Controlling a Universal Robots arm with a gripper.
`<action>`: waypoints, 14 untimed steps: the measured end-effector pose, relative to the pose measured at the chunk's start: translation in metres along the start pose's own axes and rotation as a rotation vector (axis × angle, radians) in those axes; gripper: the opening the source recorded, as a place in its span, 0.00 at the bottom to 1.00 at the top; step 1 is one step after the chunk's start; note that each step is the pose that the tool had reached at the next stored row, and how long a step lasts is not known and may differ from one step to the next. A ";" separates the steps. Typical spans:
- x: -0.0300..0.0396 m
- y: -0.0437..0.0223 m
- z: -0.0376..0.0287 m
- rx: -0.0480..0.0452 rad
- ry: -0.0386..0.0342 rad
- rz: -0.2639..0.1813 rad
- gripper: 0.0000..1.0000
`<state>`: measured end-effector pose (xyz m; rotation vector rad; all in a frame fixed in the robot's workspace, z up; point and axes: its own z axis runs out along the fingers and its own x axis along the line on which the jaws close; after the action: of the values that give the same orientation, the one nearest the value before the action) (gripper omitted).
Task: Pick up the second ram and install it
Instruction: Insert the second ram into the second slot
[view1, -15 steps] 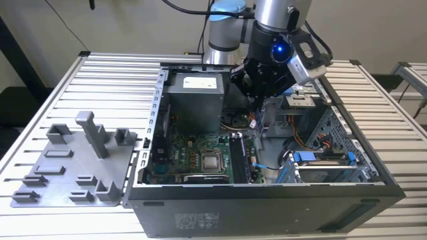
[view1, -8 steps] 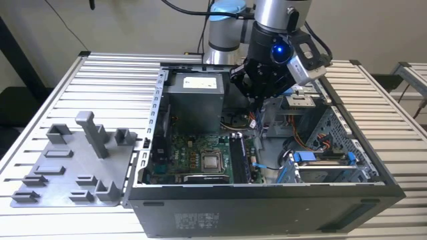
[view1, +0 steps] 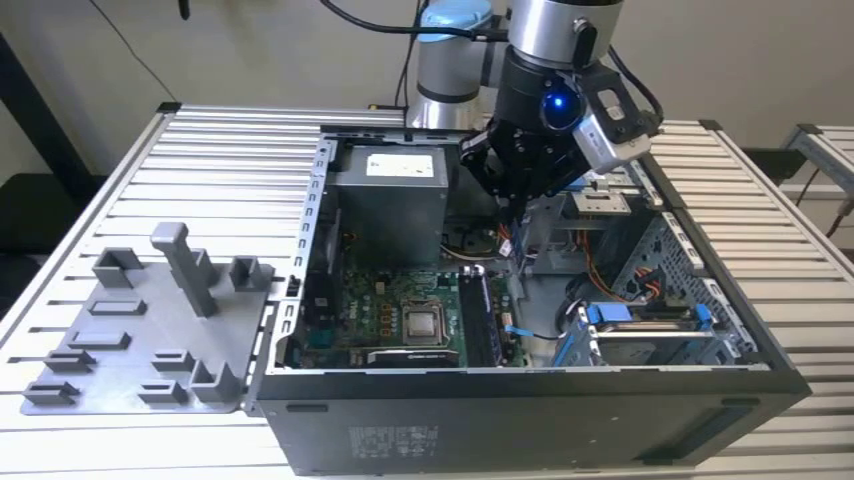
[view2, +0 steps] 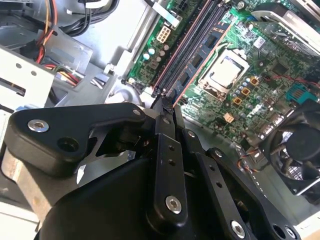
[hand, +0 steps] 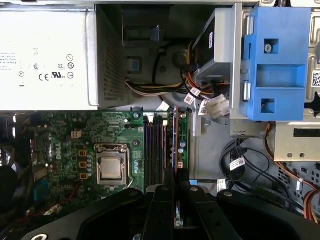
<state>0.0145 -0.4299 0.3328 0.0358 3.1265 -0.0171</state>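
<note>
The black two-fingered gripper (view2: 167, 107), pressed together on the thin blue second ram (hand: 175, 145), holds it edge-on over the green motherboard's (hand: 70, 150) slots beside the silver square processor (hand: 111, 167). Picking looks done; seating remains.

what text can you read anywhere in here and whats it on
Little text is clear enough to quote.
Power supply label: lines of print and marks, mostly too small to read, but CE is clear.
Case sticker: blurred.
Cable tags: too small.
Motherboard lettering: DELL; the rest too small.
</note>
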 end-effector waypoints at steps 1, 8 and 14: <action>0.0000 0.0000 0.0004 0.0002 0.0000 0.000 0.14; 0.0000 0.0000 0.0027 0.0003 -0.0001 0.000 0.14; 0.0001 0.0001 0.0068 0.0009 0.0000 0.000 0.14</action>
<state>0.0145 -0.4299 0.3260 0.0359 3.1264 -0.0186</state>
